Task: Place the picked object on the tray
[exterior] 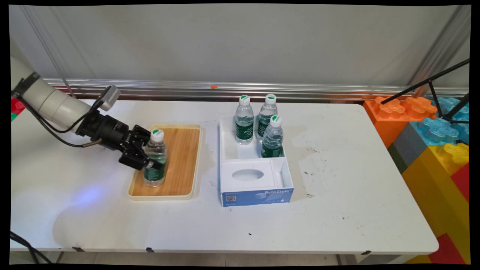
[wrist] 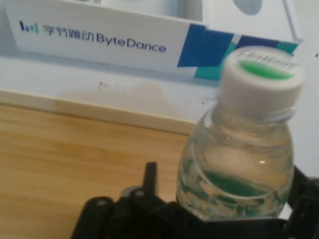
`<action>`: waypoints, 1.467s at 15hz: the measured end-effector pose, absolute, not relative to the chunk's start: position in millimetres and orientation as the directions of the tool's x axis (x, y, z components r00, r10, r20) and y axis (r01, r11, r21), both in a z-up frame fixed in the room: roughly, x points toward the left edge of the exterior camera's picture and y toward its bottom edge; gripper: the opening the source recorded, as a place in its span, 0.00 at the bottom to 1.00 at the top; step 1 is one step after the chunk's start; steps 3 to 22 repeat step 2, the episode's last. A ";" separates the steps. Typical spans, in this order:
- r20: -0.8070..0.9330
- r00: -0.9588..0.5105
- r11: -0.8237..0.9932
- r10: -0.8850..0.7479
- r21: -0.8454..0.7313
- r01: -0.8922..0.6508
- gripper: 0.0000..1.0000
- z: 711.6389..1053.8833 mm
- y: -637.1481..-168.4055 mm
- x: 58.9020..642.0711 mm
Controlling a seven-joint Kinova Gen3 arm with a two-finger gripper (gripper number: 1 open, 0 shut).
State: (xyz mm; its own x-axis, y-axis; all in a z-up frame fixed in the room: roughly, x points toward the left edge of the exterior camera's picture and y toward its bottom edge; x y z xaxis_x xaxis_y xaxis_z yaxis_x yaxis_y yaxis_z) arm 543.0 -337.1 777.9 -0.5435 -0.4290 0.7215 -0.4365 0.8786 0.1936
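A clear water bottle [exterior: 154, 159] with a green label and a white cap stands on the left part of a wooden tray [exterior: 183, 157] with a cream rim. My gripper [exterior: 152, 160] reaches in from the left and is shut on the bottle's body, one finger on each side. In the hand view the bottle [wrist: 239, 164] fills the space between the black fingers of the gripper [wrist: 234, 211], with the tray's wood [wrist: 75, 159] to its left.
To the right of the tray stands a white and blue box [exterior: 257, 196] with three water bottles [exterior: 272, 137] in its far half and an oval-holed insert [exterior: 247, 174] in its near half. Large coloured blocks [exterior: 431, 135] and black tripod legs [exterior: 431, 80] stand off the table's right end.
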 end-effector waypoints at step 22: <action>0.720 -0.546 0.879 -0.428 0.192 -0.436 1.00 775.3 -336.7 544.5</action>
